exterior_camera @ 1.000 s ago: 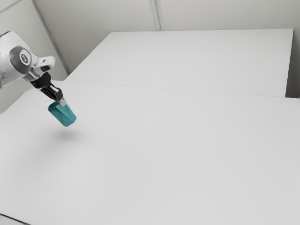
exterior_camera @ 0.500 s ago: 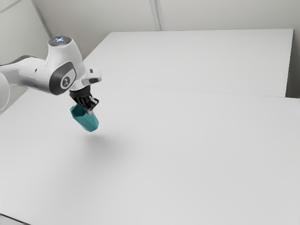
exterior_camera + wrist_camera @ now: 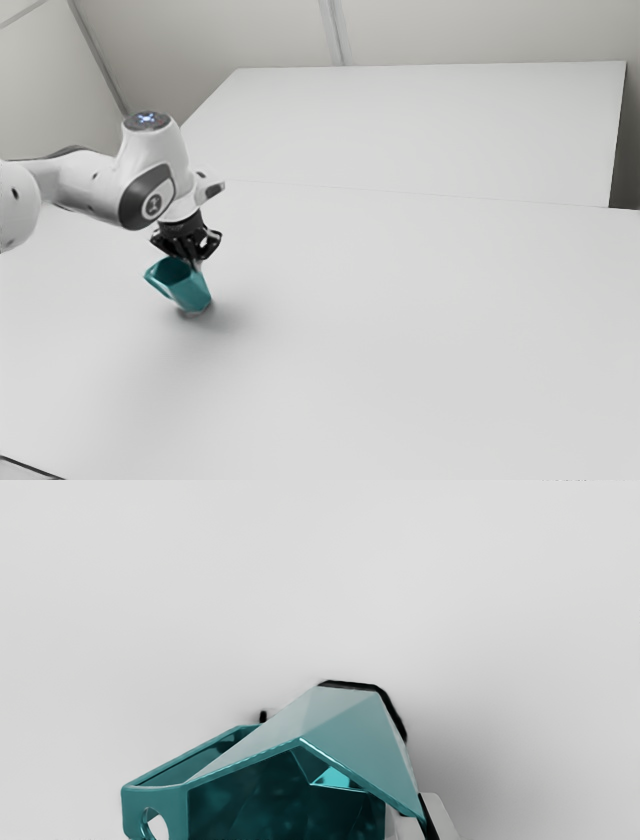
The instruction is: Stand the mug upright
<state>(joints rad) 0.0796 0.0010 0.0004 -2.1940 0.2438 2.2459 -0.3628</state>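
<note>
A black two-finger pincer [image 3: 197, 264] grasps a teal, faceted mug [image 3: 187, 288] by its wall near the rim, one fingertip inside the mouth and the other against the outside. The mug leans well off upright over a pale desk [image 3: 400, 350], its open mouth raised and tipped toward the exterior view's left, its base low; whether the base touches the desktop cannot be told. A handle [image 3: 134, 810] with a rounded opening sits away from the fingertips. Above the pincer, a white Franka arm [image 3: 95, 187] reaches in from the exterior view's left, and a soft shadow falls beside the mug.
</note>
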